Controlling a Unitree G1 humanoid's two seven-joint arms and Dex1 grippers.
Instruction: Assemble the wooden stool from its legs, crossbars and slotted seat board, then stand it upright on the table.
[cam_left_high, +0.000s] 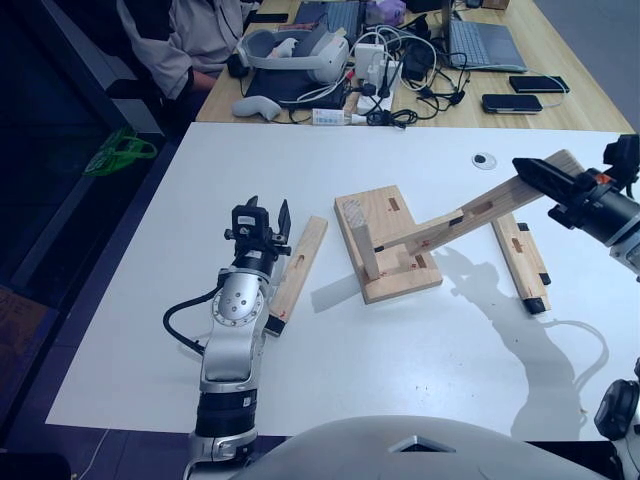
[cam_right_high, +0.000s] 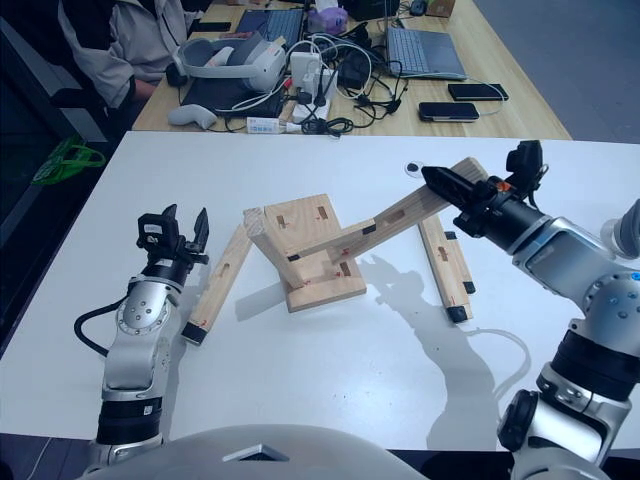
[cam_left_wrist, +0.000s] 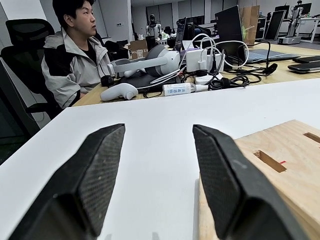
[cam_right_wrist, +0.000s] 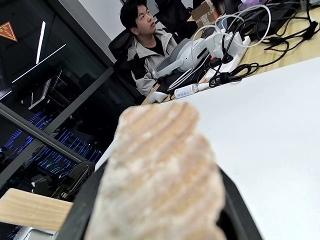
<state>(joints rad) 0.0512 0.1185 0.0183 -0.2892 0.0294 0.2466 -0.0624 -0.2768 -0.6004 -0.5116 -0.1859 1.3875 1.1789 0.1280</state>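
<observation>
Upright leg (cam_left_high: 357, 238) at left edge of seat board (cam_left_high: 405, 215). Slanted leg (cam_left_high: 470, 213) rises rightward from board, right gripper (cam_left_high: 530, 172) clamped on its far end. Left of board: loose leg (cam_left_high: 300, 268), left gripper (cam_left_high: 268, 212) just beside it, fingers apart. Right of board: flat leg (cam_left_high: 521, 258).

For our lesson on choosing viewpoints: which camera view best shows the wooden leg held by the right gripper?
The right eye view: the leg shows whole, from the right gripper down to the seat board. The left eye view shows much the same. The right wrist view gives its blurred end, close up.
</observation>
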